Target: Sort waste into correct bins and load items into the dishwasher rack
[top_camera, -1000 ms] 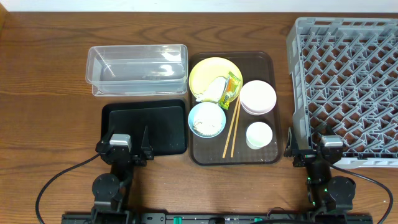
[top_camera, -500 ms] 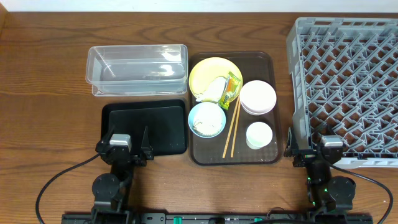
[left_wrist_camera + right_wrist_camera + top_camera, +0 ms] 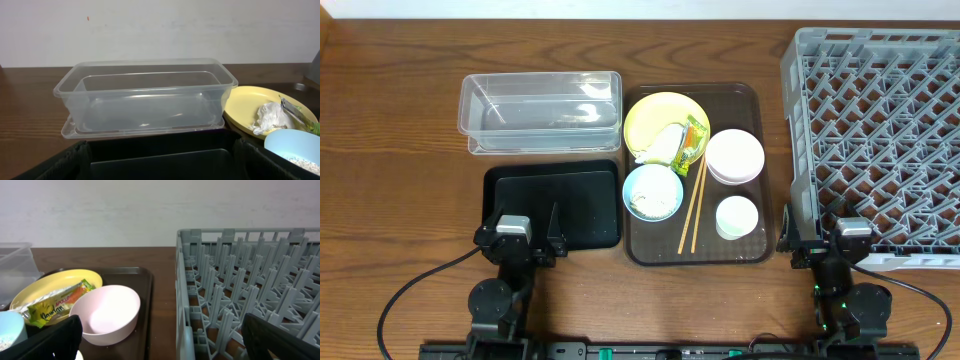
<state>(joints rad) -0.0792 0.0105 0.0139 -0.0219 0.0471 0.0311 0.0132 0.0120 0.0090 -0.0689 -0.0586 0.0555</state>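
Crumpled white tissue (image 3: 661, 146) and a green-and-orange wrapper (image 3: 692, 140) lie on the yellow plate (image 3: 653, 110), on a brown tray (image 3: 720, 250) mid-worktop (image 3: 390, 180). Rice scraps (image 3: 651, 201) sit in the light blue bowl (image 3: 628, 186), beside 2 chopsticks (image 3: 693, 208), a pinkish bowl (image 3: 735, 156) and a white cup (image 3: 737, 217). Left of the brown tray are the clear tub (image 3: 540, 112) and, nearer the arms, the black tray (image 3: 575, 205). The grey rack (image 3: 880, 130) stands on the right. Left fingers (image 3: 50, 167) and right fingers (image 3: 280, 337) are spread wide, holding nothing.
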